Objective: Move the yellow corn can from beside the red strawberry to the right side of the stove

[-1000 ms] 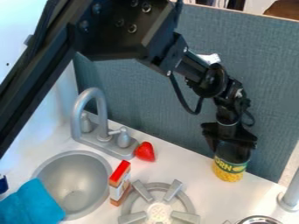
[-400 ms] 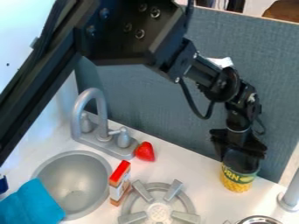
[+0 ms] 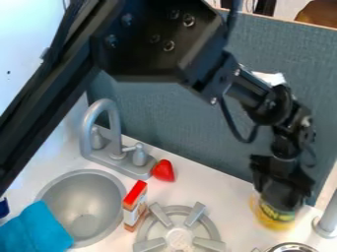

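My gripper hangs at the lower right, by the grey-blue back panel, and is shut on the upper part of a can of corn. The can has a yellow and green label, is about upright, and its top is hidden between the fingers. Whether its base touches the white counter, I cannot tell.
Left of the can is a grey stove burner. A red and white box stands between it and the sink bowl. A red strawberry lies beside the faucet. A blue cloth overlaps the sink; a grey post rises far right.
The arm has moved to the right and down the view, and the can has travelled with the gripper toward the grey post. Everything else has kept its place.
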